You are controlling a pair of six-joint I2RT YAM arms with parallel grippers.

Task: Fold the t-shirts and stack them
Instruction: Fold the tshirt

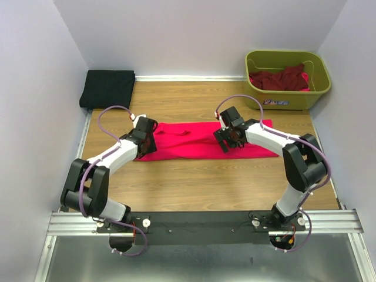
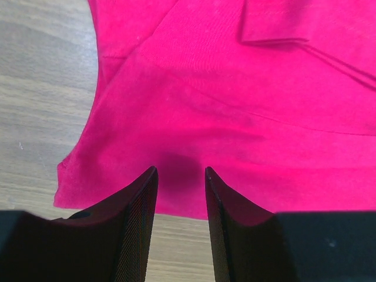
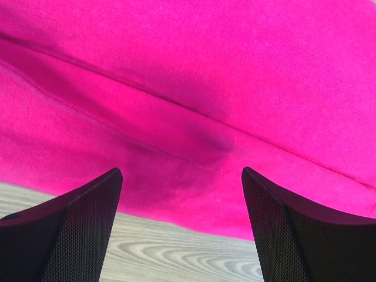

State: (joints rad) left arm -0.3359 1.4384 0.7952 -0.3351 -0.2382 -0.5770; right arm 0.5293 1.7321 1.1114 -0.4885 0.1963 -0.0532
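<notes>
Evidently mid-fold, the bright pink-red cloth t-shirt point(image 1: 194, 141) lies as a long band across the wooden table point(image 1: 205, 182). The left gripper point(image 2: 181, 171), fingers narrowly parted, and the right gripper point(image 3: 182, 171), spread wide, hang over its edge, both empty. Next, both probably must pinch that edge together. One folded black t-shirt point(image 1: 108, 88) sits far left, and one olive-green plastic tub point(image 1: 294, 100) holds maroon t-shirts point(image 1: 276, 79), number unclear.

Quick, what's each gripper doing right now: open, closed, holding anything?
Left gripper: open with a narrow gap, holding nothing, above the pink shirt.
Right gripper: wide open, holding nothing, above the same shirt.
</notes>
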